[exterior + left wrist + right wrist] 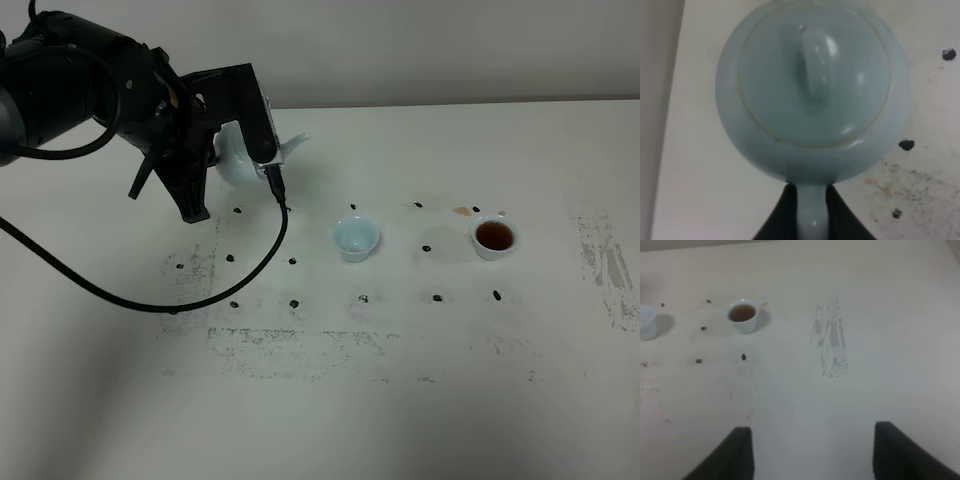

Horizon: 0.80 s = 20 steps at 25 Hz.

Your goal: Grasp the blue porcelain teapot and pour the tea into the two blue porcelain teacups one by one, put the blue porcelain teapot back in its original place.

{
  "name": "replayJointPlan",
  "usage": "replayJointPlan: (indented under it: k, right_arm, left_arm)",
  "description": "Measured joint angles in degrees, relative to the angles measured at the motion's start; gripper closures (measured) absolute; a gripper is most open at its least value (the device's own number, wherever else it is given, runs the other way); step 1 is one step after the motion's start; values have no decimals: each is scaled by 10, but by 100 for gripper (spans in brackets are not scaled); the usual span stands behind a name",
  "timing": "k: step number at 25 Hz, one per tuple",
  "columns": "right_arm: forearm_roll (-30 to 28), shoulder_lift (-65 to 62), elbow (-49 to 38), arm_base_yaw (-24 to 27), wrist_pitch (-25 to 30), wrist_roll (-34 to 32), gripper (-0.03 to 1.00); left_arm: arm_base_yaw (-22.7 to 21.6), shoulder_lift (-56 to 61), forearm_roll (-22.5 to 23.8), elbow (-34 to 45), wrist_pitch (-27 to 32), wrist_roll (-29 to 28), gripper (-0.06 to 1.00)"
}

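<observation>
You're about halfway, by my reading: the filled teacup (494,237) on the right arm's side holds dark brown tea, while the empty teacup (356,239) nearer the middle shows only pale glaze inside. That leaves you the second pour and then setting the pot back. The blue porcelain teapot (812,90) is at the left end of the tabletop (400,400), its spout (296,143) pointing toward the cups and well apart from both; whether it rests on the surface or hangs just above it I cannot tell. Your left gripper (812,205) is pinched tight on its loop handle (812,222). Your right gripper (810,450) stands spread, holding nothing. The pot is round-bellied, glossy and smooth, with an oblong knob (815,65) on the lid; the cups are small, handleless, tapering to a narrow foot. The tabletop is matt white, scuffed grey and dotted with black marks (427,248)
</observation>
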State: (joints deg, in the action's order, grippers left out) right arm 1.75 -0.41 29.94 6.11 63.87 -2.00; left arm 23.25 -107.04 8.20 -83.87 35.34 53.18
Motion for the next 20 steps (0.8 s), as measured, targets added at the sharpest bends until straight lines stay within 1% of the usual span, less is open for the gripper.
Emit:
replayJointPlan:
  k: [5,7,15,20]
  right_arm:
    - [0,0,0,0,0,0,43]
    - [0,0,0,0,0,0,43]
    - [0,0,0,0,0,0,43]
    - [0,0,0,0,0,0,43]
  left_arm:
    - [0,-13,-6,0,-18,118,87]
    - [0,-24,-6,0,-20,143,87]
    - [0,-64,-5,0,-40,189,87]
    - [0,-76,-5,0,-62,197,87]
